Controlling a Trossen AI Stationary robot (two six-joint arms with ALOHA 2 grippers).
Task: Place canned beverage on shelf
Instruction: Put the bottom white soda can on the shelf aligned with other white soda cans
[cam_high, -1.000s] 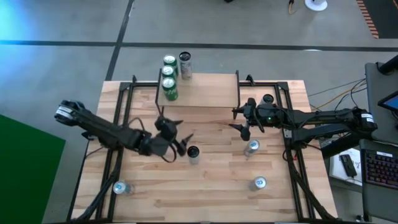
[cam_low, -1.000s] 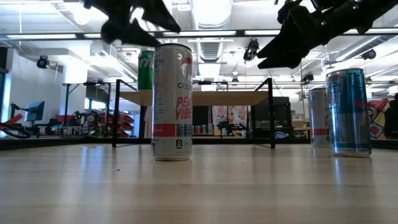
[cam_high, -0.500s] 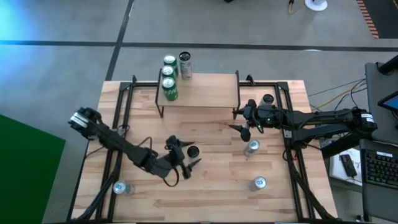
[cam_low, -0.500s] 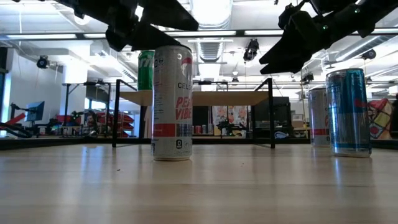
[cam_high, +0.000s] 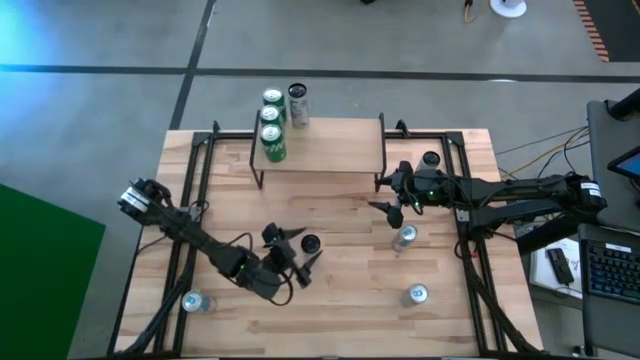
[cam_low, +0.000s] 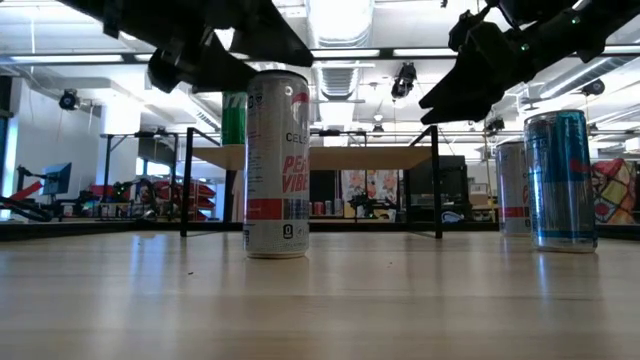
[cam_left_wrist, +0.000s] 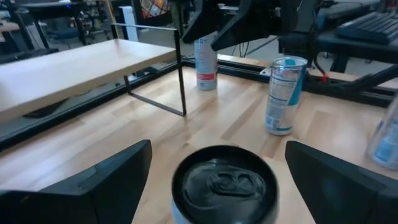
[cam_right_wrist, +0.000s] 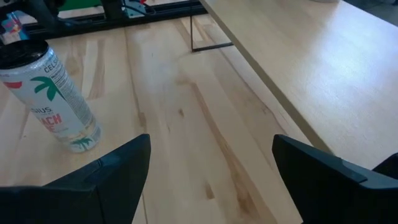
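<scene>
Left gripper (cam_high: 297, 253) over the black-topped can (cam_high: 310, 243) at desk (cam_high: 340, 310) centre; fingers spread wide either side of its lid, nothing gripped. Its arm hides part of the can from above. Since the earlier frames it has swung in from the can's left. Right gripper (cam_high: 388, 203) unmoved, fingers wide, empty, beside the shelf (cam_high: 330, 145). Shelf carries three green cans (cam_high: 270, 125); a dark-topped can (cam_high: 298, 103) stands at its far edge, support unclear.

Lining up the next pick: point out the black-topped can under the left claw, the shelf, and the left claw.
black-topped can (cam_left_wrist: 224, 186), left wrist view, lid.
shelf (cam_high: 325, 145), high view, plank top.
left claw (cam_high: 297, 253), high view, between fingertips.
</scene>
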